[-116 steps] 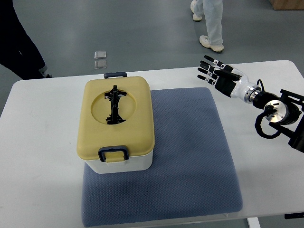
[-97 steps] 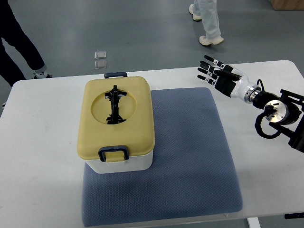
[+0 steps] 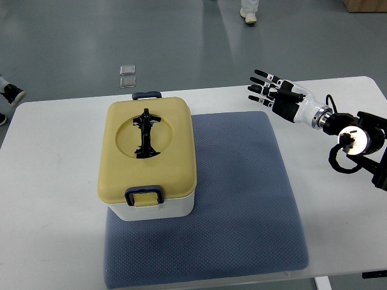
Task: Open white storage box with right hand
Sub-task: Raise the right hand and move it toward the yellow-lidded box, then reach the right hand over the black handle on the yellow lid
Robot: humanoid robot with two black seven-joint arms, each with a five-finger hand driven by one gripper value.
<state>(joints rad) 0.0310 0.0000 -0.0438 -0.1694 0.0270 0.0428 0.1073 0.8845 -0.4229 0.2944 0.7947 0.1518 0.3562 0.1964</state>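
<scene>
Fingers of the right hand (image 3: 275,93) are spread wide and hold nothing; the hand hovers over the far right part of the white table (image 3: 54,199), just beyond the far right corner of the blue-grey mat (image 3: 242,205). Well apart from it, the white storage box (image 3: 148,158) stands on the mat's left side, its tan lid (image 3: 175,151) shut, a black folding handle (image 3: 146,133) lying flat in the lid's recess and dark latches at the near and far ends.
</scene>
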